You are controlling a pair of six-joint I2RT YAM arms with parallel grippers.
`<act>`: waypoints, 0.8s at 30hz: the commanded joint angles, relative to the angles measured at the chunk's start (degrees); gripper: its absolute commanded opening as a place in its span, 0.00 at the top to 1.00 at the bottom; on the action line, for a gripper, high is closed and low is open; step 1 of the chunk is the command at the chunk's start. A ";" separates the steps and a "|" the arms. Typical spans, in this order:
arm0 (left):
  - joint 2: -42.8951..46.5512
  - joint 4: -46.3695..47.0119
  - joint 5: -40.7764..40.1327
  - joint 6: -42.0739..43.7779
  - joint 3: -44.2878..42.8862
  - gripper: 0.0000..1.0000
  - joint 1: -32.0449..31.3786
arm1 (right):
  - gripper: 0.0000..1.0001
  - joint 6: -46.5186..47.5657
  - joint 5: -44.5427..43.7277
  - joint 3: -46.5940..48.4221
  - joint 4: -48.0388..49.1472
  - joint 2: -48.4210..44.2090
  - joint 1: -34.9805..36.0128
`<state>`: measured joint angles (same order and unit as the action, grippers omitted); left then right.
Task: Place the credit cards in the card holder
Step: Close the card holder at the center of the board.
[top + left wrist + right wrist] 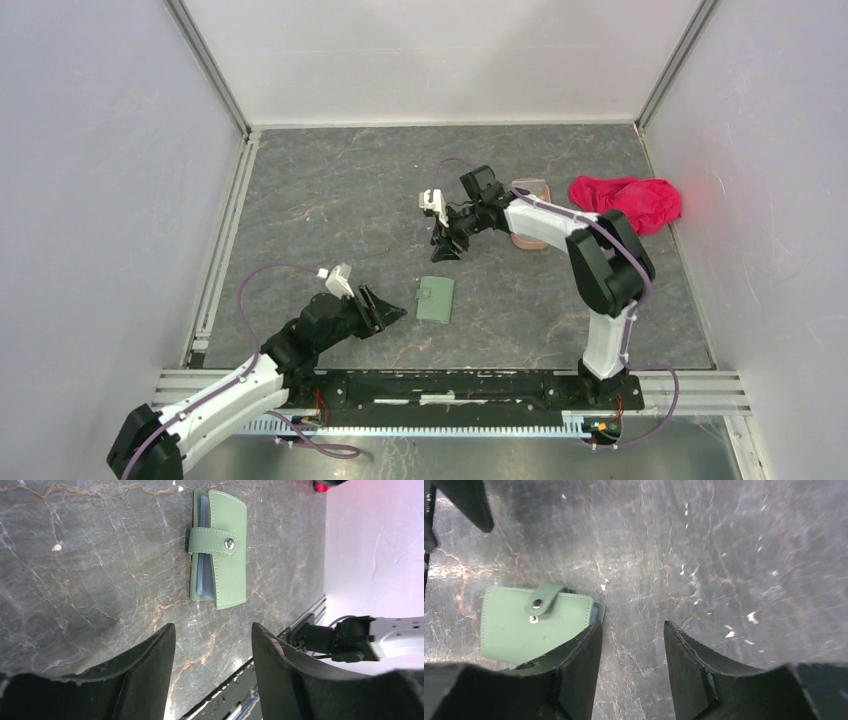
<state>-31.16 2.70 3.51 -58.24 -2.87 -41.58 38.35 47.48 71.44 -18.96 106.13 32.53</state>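
Note:
The sage-green card holder point(436, 299) lies flat on the table, folded, its strap lying over it unsnapped. It also shows in the left wrist view point(221, 548), with pale blue pockets at its edge, and in the right wrist view point(535, 622). No loose credit cards show in any view. My left gripper point(392, 310) is open and empty, just left of the holder. My right gripper point(447, 250) is open and empty, above the table a little beyond the holder. In the wrist views the left gripper point(213, 630) and right gripper point(633, 625) hold nothing.
A pinkish-brown oblong tray point(528, 213) lies at the back right, partly under my right arm. A red-pink cloth point(628, 201) is bunched by the right wall. White walls enclose the table on three sides. A metal rail point(450, 385) runs along the near edge.

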 commanded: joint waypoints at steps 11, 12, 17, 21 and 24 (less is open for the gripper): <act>-15.89 10.95 0.99 -10.76 -1.43 0.35 -2.81 | 0.45 -9.39 8.94 -3.79 -6.88 6.87 -1.00; -17.91 11.95 0.59 -10.76 -1.96 0.35 -3.56 | 0.46 -10.30 9.42 -4.30 -6.70 6.94 -1.02; -24.07 14.35 -1.89 -11.02 -4.75 0.35 -7.00 | 0.49 -19.96 10.30 -10.08 1.19 3.59 -2.11; -26.35 11.53 -3.25 -11.13 -5.77 0.46 -7.38 | 0.54 -29.06 9.47 -16.21 9.32 -0.05 -3.36; -28.94 9.68 -4.66 -9.66 -7.00 0.60 -7.38 | 0.57 -33.63 9.04 -21.01 14.34 -2.48 -4.62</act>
<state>-57.76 14.48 2.28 -67.81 -7.16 -48.75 13.72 56.77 54.76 -13.43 107.72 29.34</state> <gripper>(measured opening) 0.459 0.444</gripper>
